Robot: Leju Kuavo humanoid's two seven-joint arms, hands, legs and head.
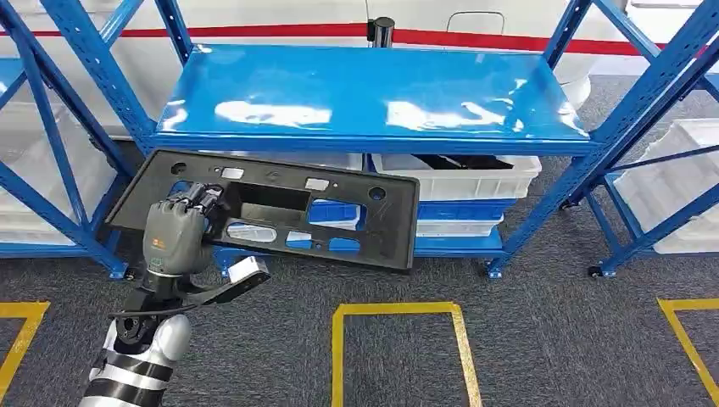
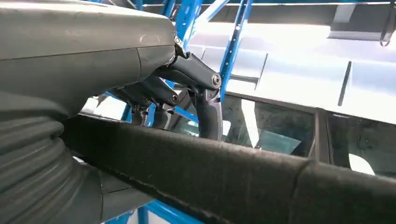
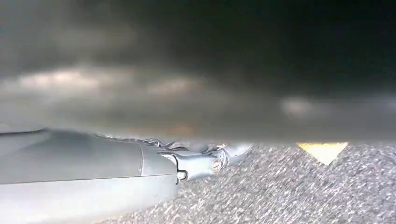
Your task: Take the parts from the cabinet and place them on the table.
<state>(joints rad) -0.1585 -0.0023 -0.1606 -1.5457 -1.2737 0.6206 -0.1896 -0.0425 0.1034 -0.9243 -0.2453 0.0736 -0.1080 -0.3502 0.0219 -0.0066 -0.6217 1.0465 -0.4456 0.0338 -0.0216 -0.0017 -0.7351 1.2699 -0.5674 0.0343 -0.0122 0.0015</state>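
A blue metal rack [image 1: 373,97] stands on grey carpet [image 1: 526,339]. Its top shelf [image 1: 365,85] is a glossy blue sheet with bright glare patches. On a lower shelf, under the top one, sit white bins [image 1: 462,178]; the right one holds dark parts, and a blue bin [image 1: 458,209] lies below it. More white bins [image 1: 678,182] stand in the neighbouring rack at the far right, and others at the far left. Yellow tape [image 1: 398,339] marks a square outline on the near carpet, with further yellow lines at the left and right edges.
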